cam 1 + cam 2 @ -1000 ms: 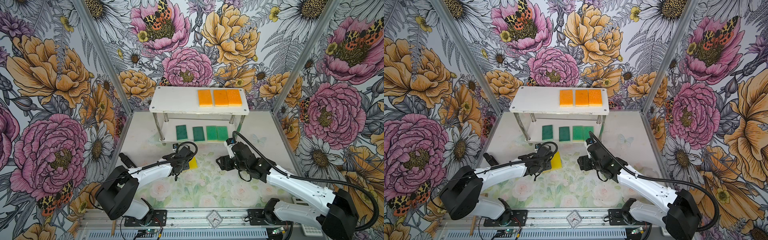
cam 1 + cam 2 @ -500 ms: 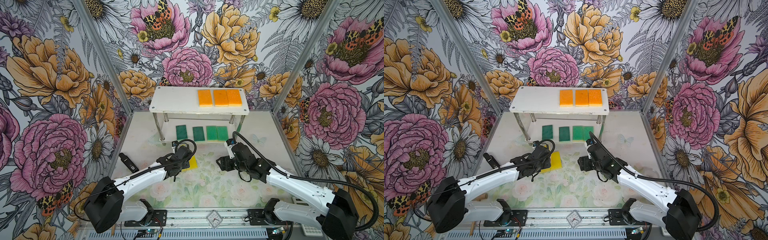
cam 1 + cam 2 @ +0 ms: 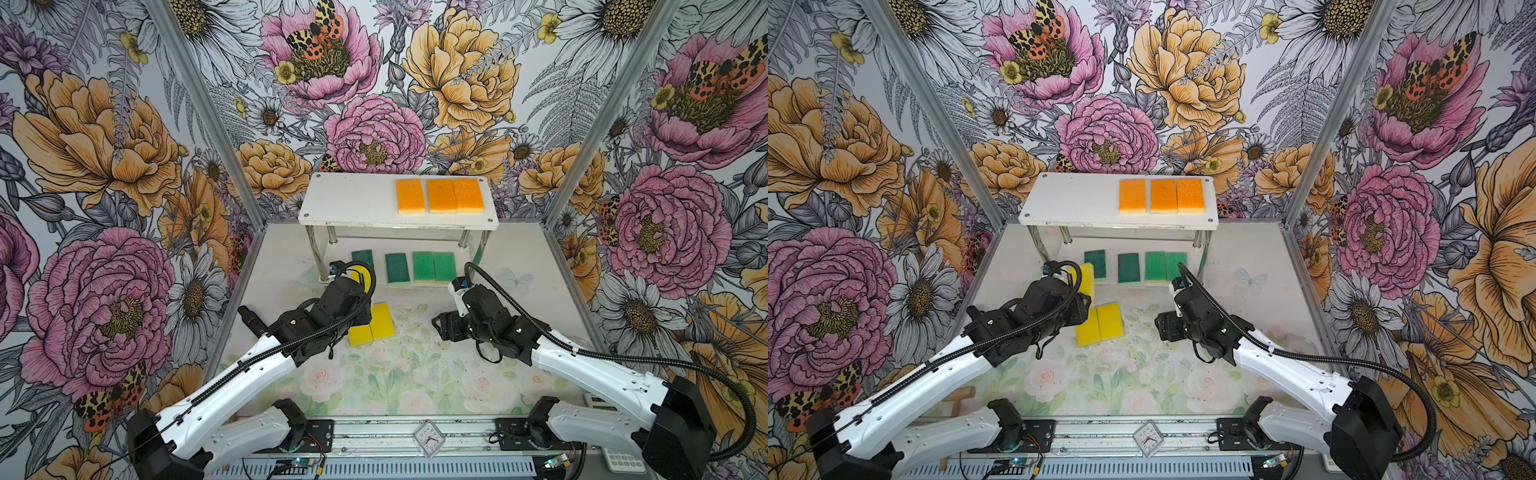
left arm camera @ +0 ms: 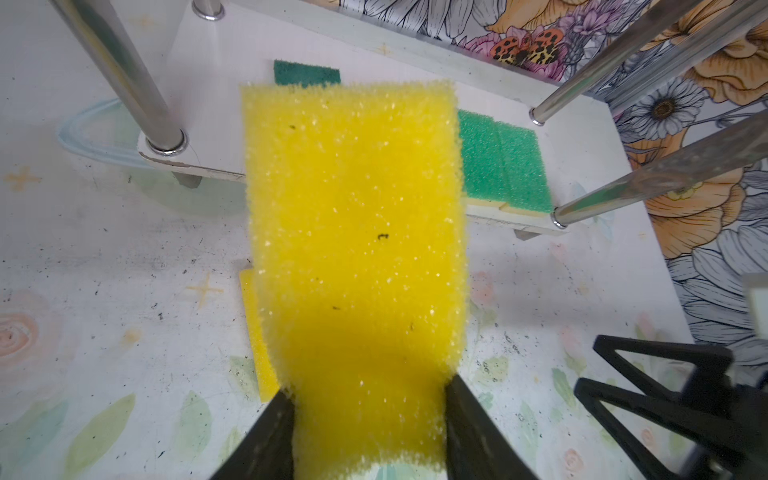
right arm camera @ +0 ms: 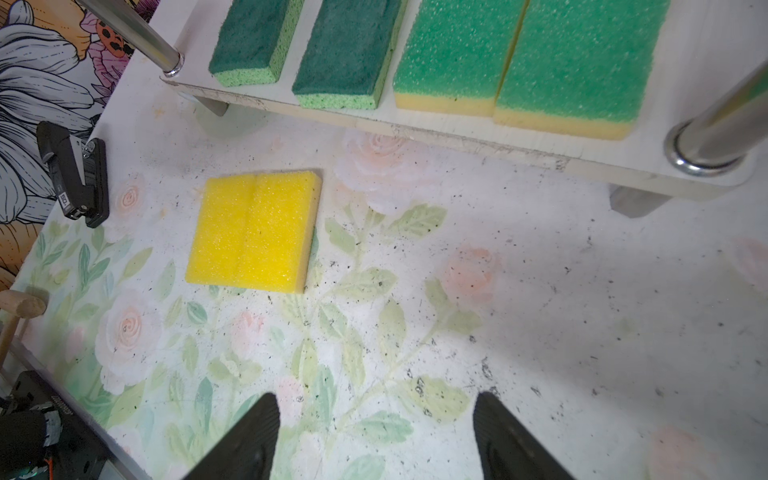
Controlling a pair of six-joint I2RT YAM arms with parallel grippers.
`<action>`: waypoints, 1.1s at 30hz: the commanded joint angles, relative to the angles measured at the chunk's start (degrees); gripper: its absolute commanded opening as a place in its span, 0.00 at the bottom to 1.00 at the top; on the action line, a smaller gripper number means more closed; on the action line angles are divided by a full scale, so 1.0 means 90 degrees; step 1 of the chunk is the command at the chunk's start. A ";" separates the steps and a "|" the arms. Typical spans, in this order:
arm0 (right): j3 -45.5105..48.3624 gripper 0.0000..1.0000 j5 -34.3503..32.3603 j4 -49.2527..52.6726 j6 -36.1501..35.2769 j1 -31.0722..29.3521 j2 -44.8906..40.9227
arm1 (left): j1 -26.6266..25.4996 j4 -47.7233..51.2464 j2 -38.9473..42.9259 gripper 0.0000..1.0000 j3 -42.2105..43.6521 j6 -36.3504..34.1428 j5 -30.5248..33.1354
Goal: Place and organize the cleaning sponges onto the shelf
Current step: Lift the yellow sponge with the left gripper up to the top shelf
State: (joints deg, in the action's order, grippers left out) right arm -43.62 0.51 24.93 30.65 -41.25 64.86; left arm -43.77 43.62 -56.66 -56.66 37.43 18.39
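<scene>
My left gripper (image 4: 369,386) is shut on a yellow sponge (image 4: 353,249), which it holds off the table by the shelf's front left leg (image 4: 124,75); this sponge (image 3: 360,276) shows in both top views. Two more yellow sponges (image 3: 372,326) lie side by side on the table. The shelf (image 3: 353,199) carries three orange sponges (image 3: 439,196) on its top board and several green sponges (image 5: 457,50) on its lower board (image 5: 457,137). To the right, my right gripper (image 5: 376,399) hovers open over bare table with nothing between its fingers.
A black clip-like object (image 5: 75,174) lies at the table's left edge. A small wooden mallet (image 3: 959,399) rests at the front left. A remote (image 3: 623,457) sits outside the front right corner. Flowered walls close in the left, back and right sides.
My left gripper has risen from the yellow sponges on the table and moved toward the shelf with one yellow sponge in it. The right arm has stayed still.
</scene>
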 commanded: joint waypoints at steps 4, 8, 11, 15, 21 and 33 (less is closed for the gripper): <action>-0.0153 0.76 0.0040 -0.0122 0.0057 0.0033 0.0114 | -0.0064 0.0544 0.0300 0.51 -0.0824 -0.0484 -0.0482; -0.0184 0.76 0.0064 -0.0124 0.0070 0.0033 0.0161 | -0.0059 0.0559 0.0359 0.51 -0.1315 -0.0685 -0.0667; -0.0203 0.76 0.0099 -0.0124 0.0069 0.0033 0.0176 | -0.0059 0.0651 0.0227 0.52 -0.1818 -0.0848 -0.0879; -0.0241 0.76 0.0139 -0.0123 0.0053 0.0037 0.0184 | -0.0059 0.0955 -0.0261 0.52 -0.2843 -0.1151 -0.0984; -0.0261 0.75 0.0207 -0.0123 0.0100 0.0038 0.0190 | 0.0059 0.1338 -0.1226 0.51 -0.4237 -0.1540 -0.0763; -0.0081 0.75 0.0210 -0.0113 0.0168 0.0043 0.0041 | 0.1291 0.2268 -0.3237 0.52 -0.6754 -0.2123 -0.1168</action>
State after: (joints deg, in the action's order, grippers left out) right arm -43.77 2.28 24.73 31.51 -41.17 66.17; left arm -33.23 59.44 -83.50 -112.64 21.10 8.45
